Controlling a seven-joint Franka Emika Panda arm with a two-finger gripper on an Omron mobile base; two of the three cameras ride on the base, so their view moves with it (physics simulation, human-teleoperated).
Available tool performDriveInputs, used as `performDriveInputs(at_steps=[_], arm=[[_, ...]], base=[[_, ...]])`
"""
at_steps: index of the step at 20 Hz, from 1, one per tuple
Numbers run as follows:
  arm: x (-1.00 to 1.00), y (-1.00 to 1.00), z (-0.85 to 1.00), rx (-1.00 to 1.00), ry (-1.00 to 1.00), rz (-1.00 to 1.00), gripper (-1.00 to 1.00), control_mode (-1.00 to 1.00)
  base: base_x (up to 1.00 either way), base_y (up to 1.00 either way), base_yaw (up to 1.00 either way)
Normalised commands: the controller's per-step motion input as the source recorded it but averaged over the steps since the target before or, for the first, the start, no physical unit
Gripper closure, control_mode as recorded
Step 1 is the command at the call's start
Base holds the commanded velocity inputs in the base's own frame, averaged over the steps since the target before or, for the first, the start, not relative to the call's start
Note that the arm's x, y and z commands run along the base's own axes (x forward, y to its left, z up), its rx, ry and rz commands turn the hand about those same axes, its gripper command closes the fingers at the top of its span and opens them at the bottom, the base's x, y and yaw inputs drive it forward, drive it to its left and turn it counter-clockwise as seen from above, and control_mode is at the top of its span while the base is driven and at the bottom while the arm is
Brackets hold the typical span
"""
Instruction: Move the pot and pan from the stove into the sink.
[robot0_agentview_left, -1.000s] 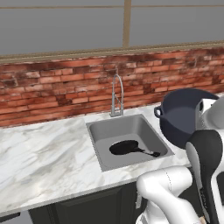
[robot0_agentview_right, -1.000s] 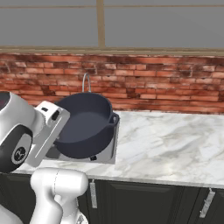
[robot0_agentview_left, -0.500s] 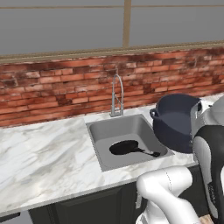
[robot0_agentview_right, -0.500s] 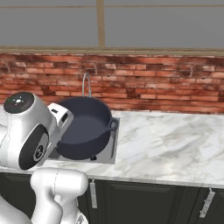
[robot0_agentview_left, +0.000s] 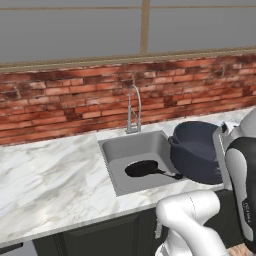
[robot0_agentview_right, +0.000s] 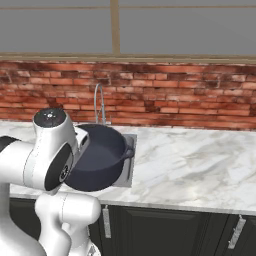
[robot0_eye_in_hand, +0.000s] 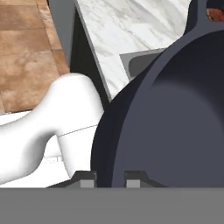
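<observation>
Pot (robot0_agentview_left: 197, 152): held tilted by its rim in the closed gripper (robot0_eye_in_hand: 109, 178), now carried further toward nine o'clock, overhanging the sink (robot0_agentview_left: 135, 147) edge; pan (robot0_agentview_left: 142, 169) already in basin; lowering remains.

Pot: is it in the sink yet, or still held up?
Held up. The pot, tilted, hangs over the sink's right edge; the pan lies in the basin.
</observation>
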Motion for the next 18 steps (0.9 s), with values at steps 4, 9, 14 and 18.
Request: performDriveInputs(at_steps=[4, 9, 14, 18], arm=[[-0.02, 0.04, -0.38, -0.06, 0.10, 0.15, 1.00, -1.00], [0.10, 0.03, -0.19, -0.01, 0.05, 0.17, 1.00, -1.00], [0.57, 0.15, -0.12, 0.00, 0.05, 0.14, 1.00, -1.00], [0.82, 0.22, -0.10, 0.00, 0.09, 0.10, 1.00, -1.00]], base=[[0.00, 0.00, 0.00], [0.00, 0.00, 0.00], [0.00, 0.00, 0.00], [0.00, 0.00, 0.00]])
